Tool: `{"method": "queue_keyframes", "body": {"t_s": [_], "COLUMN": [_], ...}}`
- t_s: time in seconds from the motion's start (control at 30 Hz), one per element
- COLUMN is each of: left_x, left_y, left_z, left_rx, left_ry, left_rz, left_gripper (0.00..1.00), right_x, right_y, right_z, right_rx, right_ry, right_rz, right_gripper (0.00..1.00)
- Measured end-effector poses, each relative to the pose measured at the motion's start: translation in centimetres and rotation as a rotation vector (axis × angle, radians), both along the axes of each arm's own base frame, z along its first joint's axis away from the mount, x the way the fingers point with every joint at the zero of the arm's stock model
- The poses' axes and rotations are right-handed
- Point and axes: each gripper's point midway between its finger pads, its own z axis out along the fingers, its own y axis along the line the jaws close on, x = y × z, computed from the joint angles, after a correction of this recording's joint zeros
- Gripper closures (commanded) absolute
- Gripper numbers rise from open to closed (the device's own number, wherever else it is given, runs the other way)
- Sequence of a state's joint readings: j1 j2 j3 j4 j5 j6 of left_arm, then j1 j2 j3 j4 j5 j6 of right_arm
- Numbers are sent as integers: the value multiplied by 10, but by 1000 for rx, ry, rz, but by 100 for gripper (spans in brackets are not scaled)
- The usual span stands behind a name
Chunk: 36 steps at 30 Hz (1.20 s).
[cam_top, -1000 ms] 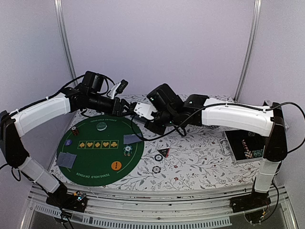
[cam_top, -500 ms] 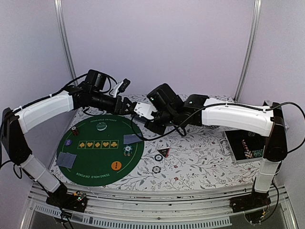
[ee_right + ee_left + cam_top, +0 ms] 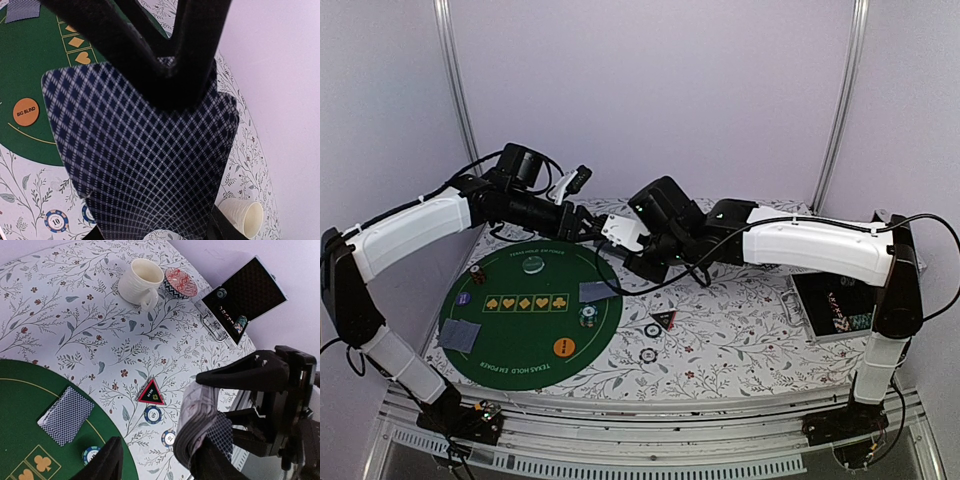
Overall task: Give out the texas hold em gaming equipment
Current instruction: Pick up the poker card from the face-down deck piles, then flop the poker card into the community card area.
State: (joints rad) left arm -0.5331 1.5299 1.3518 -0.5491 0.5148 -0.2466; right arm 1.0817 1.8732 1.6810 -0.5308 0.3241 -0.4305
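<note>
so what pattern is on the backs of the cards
Dark blue diamond lattice on the cards, clearest in the right wrist view.

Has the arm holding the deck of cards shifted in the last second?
No. The right gripper stays in the same spot beyond the green mat's far-right rim, the card deck clamped as before.

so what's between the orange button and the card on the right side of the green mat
A poker chip lies on the mat between the orange button and that card. The top view shows it.
</note>
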Motion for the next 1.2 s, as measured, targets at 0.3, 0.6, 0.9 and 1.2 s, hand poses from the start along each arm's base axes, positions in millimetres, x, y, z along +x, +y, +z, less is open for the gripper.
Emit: {"method": "queue_keyframes", "body": {"t_s": [0.3, 0.6, 0.9, 1.2], "left_x": [-8, -17, -27, -11], "left_y": [-1, -7, -5, 32], "left_z": [9, 13, 27, 53], "left_rx": [-26, -59, -79, -127], "left_ry": [4, 23, 7, -33], "left_rz": [-23, -78, -112, -17], "left_gripper": [75, 100, 100, 100], "right_x": [0, -1, 3, 18], "right_y": [0, -2, -7, -30], "right_z": [0, -6, -14, -33], "right_rx": [0, -11, -23, -41], "right_ry": [0, 5, 14, 53], "right_rz": [0, -1, -16, -67], "right_gripper": [54, 54, 54, 54]}}
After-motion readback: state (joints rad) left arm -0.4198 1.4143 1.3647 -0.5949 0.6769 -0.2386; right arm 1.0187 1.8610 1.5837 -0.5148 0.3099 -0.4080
